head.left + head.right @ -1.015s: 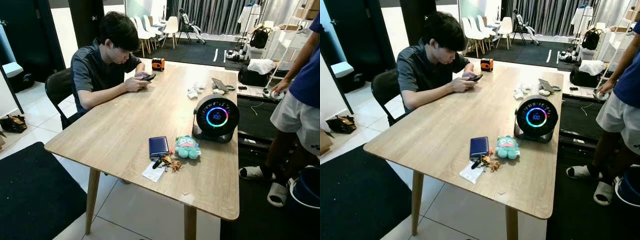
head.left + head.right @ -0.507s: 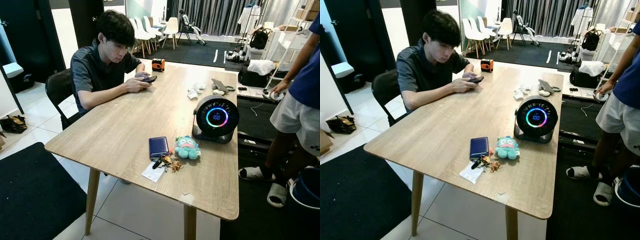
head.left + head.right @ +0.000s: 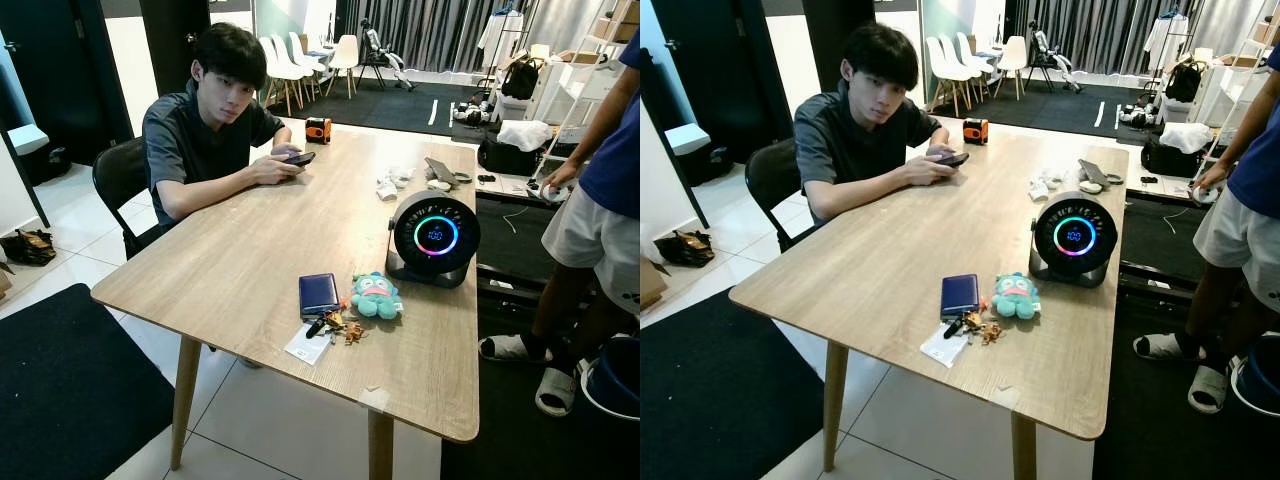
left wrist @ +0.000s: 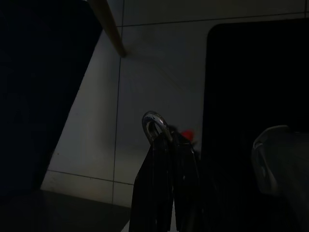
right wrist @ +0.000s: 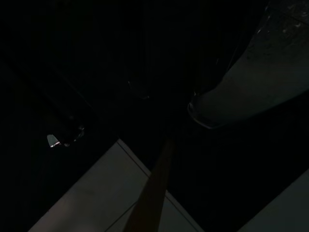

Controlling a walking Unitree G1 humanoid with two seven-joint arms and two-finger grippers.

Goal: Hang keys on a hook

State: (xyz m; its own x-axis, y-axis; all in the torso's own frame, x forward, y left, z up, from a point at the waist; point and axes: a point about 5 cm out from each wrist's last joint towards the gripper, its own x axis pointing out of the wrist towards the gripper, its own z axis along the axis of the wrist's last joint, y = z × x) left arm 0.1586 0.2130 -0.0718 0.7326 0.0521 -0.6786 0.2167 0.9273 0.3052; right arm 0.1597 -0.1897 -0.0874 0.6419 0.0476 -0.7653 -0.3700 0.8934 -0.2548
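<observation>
Left eye view, lower centre: keys (image 3: 334, 325) look light, loose, jangly; I'd pinch the ring. My left gripper's (image 4: 164, 145) fingers sit pressed together.

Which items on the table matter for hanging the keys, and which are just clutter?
Job:
- keys, near the table's front edge, untouched
- silver hook, at my left gripper's fingertips

Clutter:
- blue wallet just behind the keys
- white card under them
- teal plush toy
- round speaker with lit ring
- orange camera at the far end
- phone in the seated person's hands
</observation>
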